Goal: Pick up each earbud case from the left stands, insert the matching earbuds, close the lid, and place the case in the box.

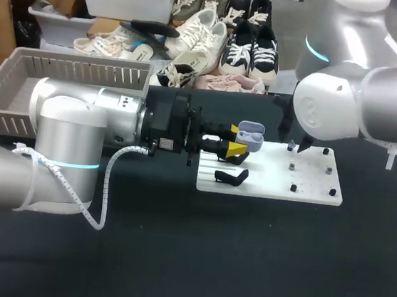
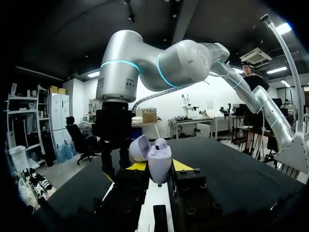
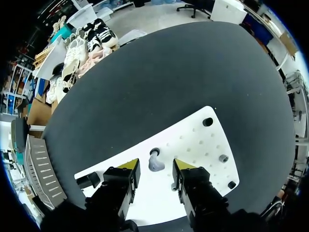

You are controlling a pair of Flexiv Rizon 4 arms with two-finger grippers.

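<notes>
My left gripper is shut on a lavender earbud case and holds it above the left end of the white board. In the left wrist view the case sits upright between the yellow tips, its lid swung open and one earbud seated inside. My right gripper hangs over the board, open, with a loose lavender earbud lying between its fingers, clear of both. In the head view the right gripper is just right of the case.
A black stand sits on the board's left end, seen too in the right wrist view. Small black pegs dot the board. A grey slatted basket stands at the table's back left, behind my left arm.
</notes>
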